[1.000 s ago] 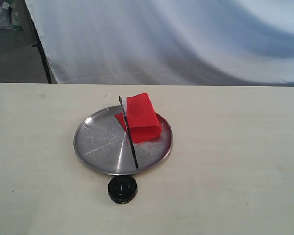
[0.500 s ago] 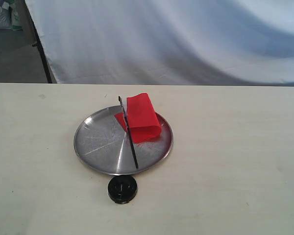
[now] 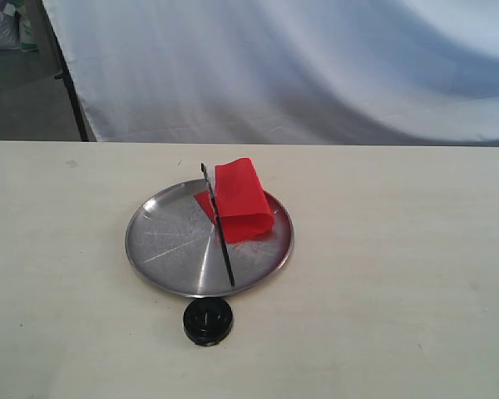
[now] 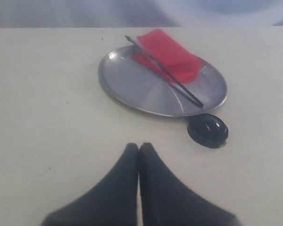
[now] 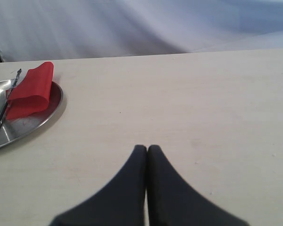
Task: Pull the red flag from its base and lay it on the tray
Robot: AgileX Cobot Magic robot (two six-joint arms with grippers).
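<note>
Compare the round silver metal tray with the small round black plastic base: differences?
The round silver metal tray is far wider than the small round black plastic base. The tray is reflective and scratched; the base is dark. The tray carries the red cloth flag; the base's socket stands empty. Both are round, resting on the pale table.

We see the tray (image 3: 166, 241), ahead of the left jaws, as bright polished metal, its face finely scratched in streaks. The red flag (image 3: 243, 202) on it is thin, smooth cloth with a slight sheen, and its pole (image 3: 224, 249) looks matt black. The base (image 3: 207, 321), nearer those jaws than the tray, is glossy black plastic. Both pairs of jaws look smooth, matt black. The counter (image 3: 382, 274) is pale and matt, faintly grained. Beyond it hangs soft white cloth (image 3: 274, 66).
</note>
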